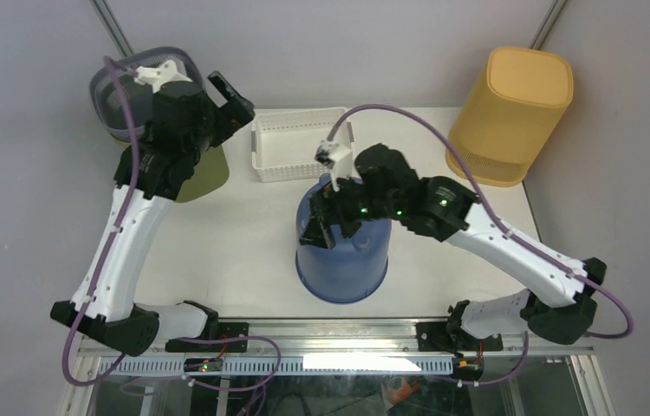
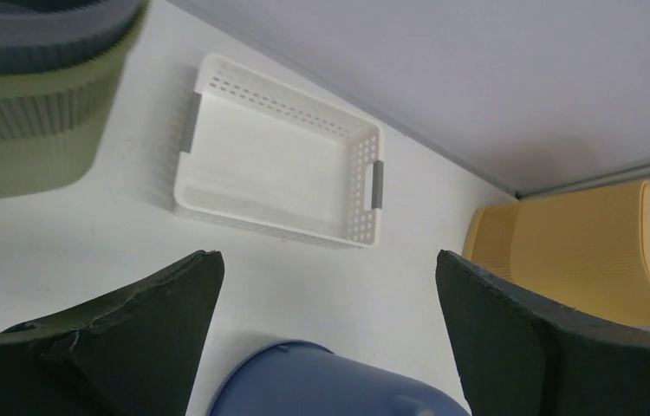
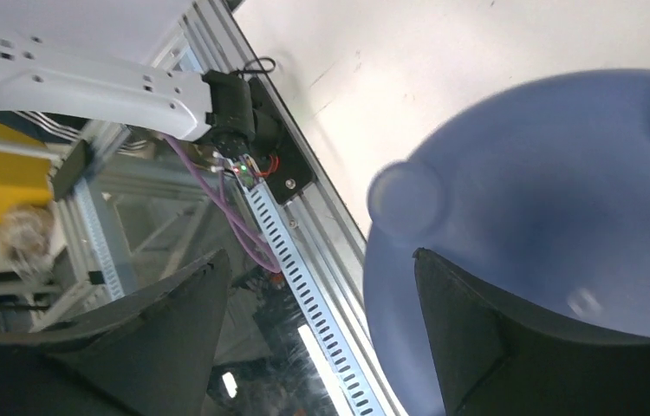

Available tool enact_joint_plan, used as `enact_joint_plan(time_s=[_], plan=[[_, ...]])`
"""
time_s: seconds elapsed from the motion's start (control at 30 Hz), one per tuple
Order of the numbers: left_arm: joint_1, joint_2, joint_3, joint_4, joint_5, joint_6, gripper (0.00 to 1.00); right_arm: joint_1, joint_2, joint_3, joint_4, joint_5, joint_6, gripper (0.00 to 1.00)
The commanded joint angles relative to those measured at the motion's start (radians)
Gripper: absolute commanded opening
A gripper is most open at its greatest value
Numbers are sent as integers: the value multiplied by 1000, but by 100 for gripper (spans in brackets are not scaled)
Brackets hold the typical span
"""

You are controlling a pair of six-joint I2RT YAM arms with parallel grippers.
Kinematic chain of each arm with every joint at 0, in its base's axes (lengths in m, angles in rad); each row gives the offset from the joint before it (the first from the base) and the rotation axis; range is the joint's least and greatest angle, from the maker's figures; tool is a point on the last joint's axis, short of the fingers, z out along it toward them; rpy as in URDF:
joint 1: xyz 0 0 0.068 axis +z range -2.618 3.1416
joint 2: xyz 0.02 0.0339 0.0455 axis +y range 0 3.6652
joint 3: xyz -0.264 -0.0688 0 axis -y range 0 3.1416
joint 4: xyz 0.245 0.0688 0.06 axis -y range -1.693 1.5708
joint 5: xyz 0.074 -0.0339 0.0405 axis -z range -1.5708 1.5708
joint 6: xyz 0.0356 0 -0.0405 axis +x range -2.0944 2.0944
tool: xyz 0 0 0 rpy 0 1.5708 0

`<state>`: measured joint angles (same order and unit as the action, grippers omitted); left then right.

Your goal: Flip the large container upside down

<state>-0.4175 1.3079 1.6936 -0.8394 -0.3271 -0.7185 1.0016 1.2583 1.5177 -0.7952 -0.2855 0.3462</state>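
Mouth-down near the middle of the bench (image 1: 217,251), toward its near edge: the large blue container (image 1: 347,260), wide rim low, base up. Right over that base, the right hand (image 1: 326,227), open wide and gripping nothing; in the right wrist view (image 3: 317,256), one dark finger set against the blue base with its round bumps, contact impossible to tell. Well apart at the far left, raised above the bench, the left hand (image 1: 230,100), likewise fully open and empty, with some bench and the blue container's edge between its fingers in the left wrist view (image 2: 326,256). Just behind the container, a white basket (image 1: 300,143). At the far right corner, a yellow bin (image 1: 512,113), also base up. Beside the left hand, a grey bin (image 1: 118,95) and a green bin (image 1: 204,178).
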Motion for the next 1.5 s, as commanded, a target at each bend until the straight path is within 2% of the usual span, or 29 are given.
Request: enact_joint_plan(time_s=[0.0, 0.17, 0.33, 0.5, 0.6, 0.77, 0.87, 0.97, 1.07, 1.17, 1.47], plan=[[69, -66, 60, -116, -56, 69, 99, 121, 120, 97, 82, 149, -73, 81], [155, -60, 81, -195, -131, 65, 99, 169, 284, 214, 139, 99, -113, 82], [246, -64, 63, -187, -88, 82, 99, 201, 456, 394, 73, 277, -108, 82], [277, -66, 45, -171, -38, 109, 99, 202, 529, 455, 41, 384, -102, 83], [283, -74, 8, -146, -1, 116, 99, 201, 543, 417, 28, 488, -120, 83], [288, -74, -44, -117, 52, 140, 99, 200, 504, 339, -85, 807, -77, 83], [288, -43, -66, -101, 185, 196, 99, 195, 416, 262, -113, 849, -30, 84], [281, -4, -129, -70, 354, 212, 99, 195, 359, 275, -112, 794, -3, 84], [213, 14, -238, 27, 466, 182, 99, 196, 322, 307, -37, 712, 6, 83], [104, 54, -295, 76, 468, 152, 99, 196, 288, 327, 18, 694, 5, 83], [-167, 213, -379, 230, 479, -39, 99, 185, 289, 497, -118, 938, -7, 84]])
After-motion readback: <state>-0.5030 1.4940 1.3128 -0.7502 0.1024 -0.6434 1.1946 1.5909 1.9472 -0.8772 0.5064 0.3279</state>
